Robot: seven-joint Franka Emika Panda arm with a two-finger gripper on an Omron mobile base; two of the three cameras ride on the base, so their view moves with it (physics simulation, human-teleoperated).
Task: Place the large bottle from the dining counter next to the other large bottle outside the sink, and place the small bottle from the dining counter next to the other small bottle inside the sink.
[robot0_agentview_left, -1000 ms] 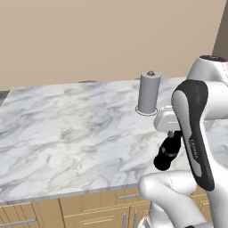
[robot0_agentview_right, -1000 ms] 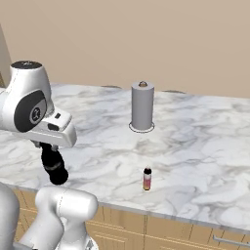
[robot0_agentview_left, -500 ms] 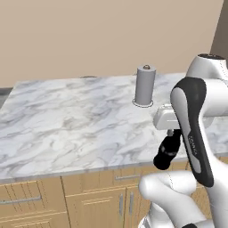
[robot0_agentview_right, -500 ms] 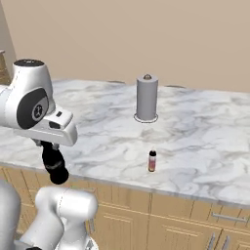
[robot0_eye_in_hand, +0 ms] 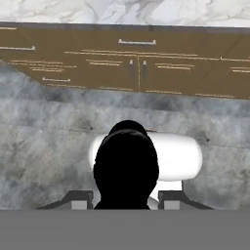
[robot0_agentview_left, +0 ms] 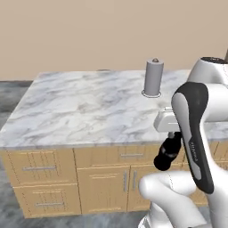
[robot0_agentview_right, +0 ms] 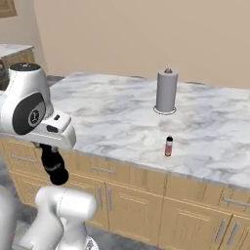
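- Gripper (robot0_eye_in_hand: 125,197) points down at the floor, closed around the large bottle (robot0_eye_in_hand: 126,168); the dark body sits between its two fingers, so the load hangs below the hand for carrying.
- Large bottle is off the surface (robot0_agentview_left: 84,107), beside the cabinet fronts, and is judged to be in transit toward the sink.
- Small bottle (robot0_agentview_right: 169,146) stands upright on the surface near the front edge, well apart from the grey cylinder (robot0_agentview_right: 166,92); its move is not yet done.

large bottle (robot0_eye_in_hand: 126,166) pincer-held, small bottle (robot0_agentview_right: 169,146) upright
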